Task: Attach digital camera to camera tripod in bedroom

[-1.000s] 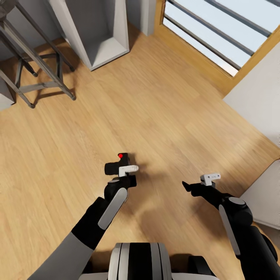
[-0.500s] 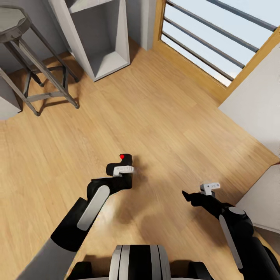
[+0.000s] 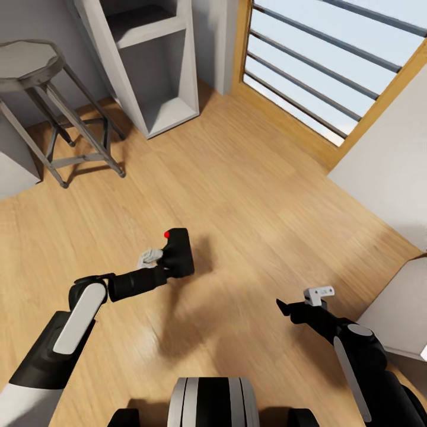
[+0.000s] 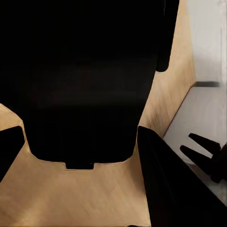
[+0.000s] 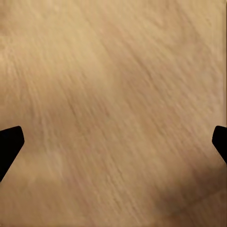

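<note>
Wood floor [image 3: 249, 196] in a light tone covers most of the head view, and the robot stands on it with both arms stretched forward. The left tool [image 3: 172, 261] is closed around the digital camera [image 3: 178, 252], a small matte-black body with a red round button [image 3: 166, 235] on its top; the camera is held above the floor, a little toward 9 o'clock from the middle of the view. In the left wrist view the digital camera [image 4: 90, 80] is a large dark block between the two black fingers [image 4: 165, 184], and it touches them on both sides. The right tool [image 3: 287, 308] hangs over the floor at about 5 o'clock, well apart from the camera, with a small white part [image 3: 318, 293] on its upper side. In the right wrist view its fingertips [image 5: 9, 144] stand at the two opposite edges with only bare floor [image 5: 113, 113] between them, so this tool is wide and holds nothing. At 11 o'clock a grey stool [image 3: 35, 65] with thin metal legs stands upright, and just beside it, toward 12 o'clock, is a white cube shelf [image 3: 151, 59]. At 1 o'clock a wooden door [image 3: 320, 77] with pale frosted strips meets the floor. A grey-white wall [image 3: 385, 160] is at 3 o'clock.
</note>
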Robot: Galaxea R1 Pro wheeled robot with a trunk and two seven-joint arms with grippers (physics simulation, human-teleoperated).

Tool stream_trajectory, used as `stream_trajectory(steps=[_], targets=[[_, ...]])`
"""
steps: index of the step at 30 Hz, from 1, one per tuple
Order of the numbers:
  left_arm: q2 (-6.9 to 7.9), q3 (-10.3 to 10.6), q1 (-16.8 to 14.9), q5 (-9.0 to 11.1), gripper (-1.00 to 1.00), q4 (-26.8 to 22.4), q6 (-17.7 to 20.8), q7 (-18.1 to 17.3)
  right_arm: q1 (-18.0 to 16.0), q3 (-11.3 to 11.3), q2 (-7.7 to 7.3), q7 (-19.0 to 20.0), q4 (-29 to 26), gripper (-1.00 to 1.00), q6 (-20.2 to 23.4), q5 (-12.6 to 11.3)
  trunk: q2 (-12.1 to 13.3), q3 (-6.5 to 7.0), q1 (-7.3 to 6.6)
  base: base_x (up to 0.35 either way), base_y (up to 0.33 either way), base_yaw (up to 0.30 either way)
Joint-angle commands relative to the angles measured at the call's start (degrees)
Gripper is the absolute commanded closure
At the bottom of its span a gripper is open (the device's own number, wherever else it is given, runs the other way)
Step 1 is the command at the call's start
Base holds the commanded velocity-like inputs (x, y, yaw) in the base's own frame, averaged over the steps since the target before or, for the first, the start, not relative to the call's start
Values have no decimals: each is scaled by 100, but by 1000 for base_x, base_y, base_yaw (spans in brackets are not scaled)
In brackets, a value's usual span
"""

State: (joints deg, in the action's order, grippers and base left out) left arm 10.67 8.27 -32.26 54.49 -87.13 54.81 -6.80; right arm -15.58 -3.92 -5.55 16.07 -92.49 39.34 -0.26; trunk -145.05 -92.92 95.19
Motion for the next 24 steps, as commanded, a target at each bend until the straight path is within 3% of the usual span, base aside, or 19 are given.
stream_trajectory(steps=[1, 4, 8, 12, 24], targets=[[54, -88, 27, -66, 100, 5, 16, -355, -1, -6, 2, 28, -4, -100, 30, 0, 0, 20, -3, 0, 0, 0], [145, -239, 68, -103, 100, 46, 19, -950, 1, -5, 3, 28, -6, -100, 30, 0, 4, 86, -11, 0, 0, 0], [203, -327, 85, -124, 100, 92, 20, -1268, 1, 0, 4, 28, -6, -100, 30, 0, 10, 175, -21, 0, 0, 0], [234, -375, 98, -137, 100, 126, 21, -1441, 2, 6, 5, 28, -3, -100, 30, -6, 15, 263, -32, 0, 0, 0], [231, -356, 97, -140, 100, 261, 15, -1443, 2, 21, 10, 28, -5, -100, 16, -9, 31, 529, -63, 0, 0, 0]])
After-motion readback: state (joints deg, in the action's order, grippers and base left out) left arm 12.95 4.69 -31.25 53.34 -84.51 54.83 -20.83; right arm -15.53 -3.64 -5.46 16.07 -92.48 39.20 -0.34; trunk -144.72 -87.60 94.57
